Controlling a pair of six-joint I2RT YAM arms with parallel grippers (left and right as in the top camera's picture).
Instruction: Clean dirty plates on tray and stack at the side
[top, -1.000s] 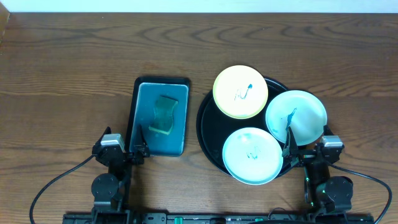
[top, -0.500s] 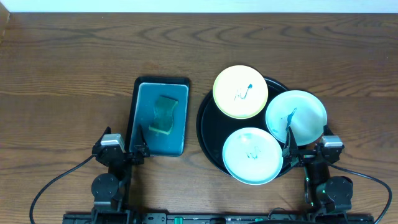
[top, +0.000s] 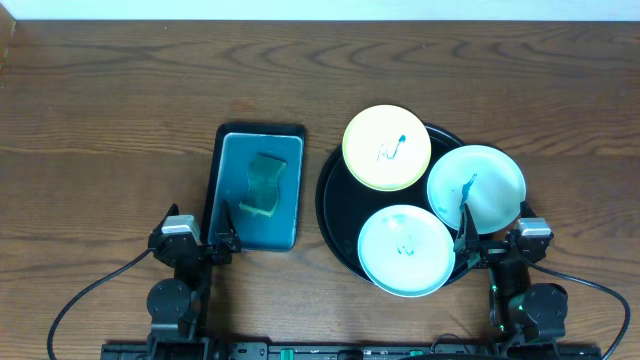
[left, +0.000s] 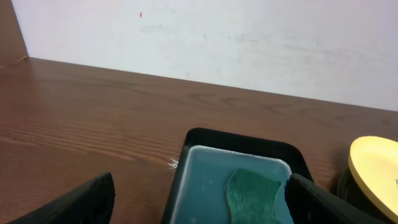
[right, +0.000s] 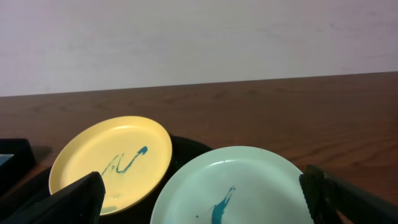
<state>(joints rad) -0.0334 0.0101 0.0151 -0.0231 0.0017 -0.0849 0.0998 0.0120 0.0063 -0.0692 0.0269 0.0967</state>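
Observation:
The round black tray (top: 332, 215) holds three plates, each with teal scribbles: a pale yellow plate (top: 387, 148) at the back, a mint plate (top: 476, 188) on the right rim, and a mint plate (top: 405, 250) at the front. My right gripper (top: 500, 242) rests at the table's near edge just in front of the right mint plate (right: 230, 186), open and empty (right: 208, 208); the yellow plate (right: 112, 158) lies further left. My left gripper (top: 195, 242) is open at the near edge, facing the teal tray, with nothing between its fingers (left: 202, 211).
A rectangular teal tray (top: 240, 160) lies left of the black tray with a yellow-green sponge (top: 263, 184) in it, also seen in the left wrist view as tray (left: 205, 186) and sponge (left: 255, 196). Brown wood tabletop (top: 110, 120) surrounds both trays.

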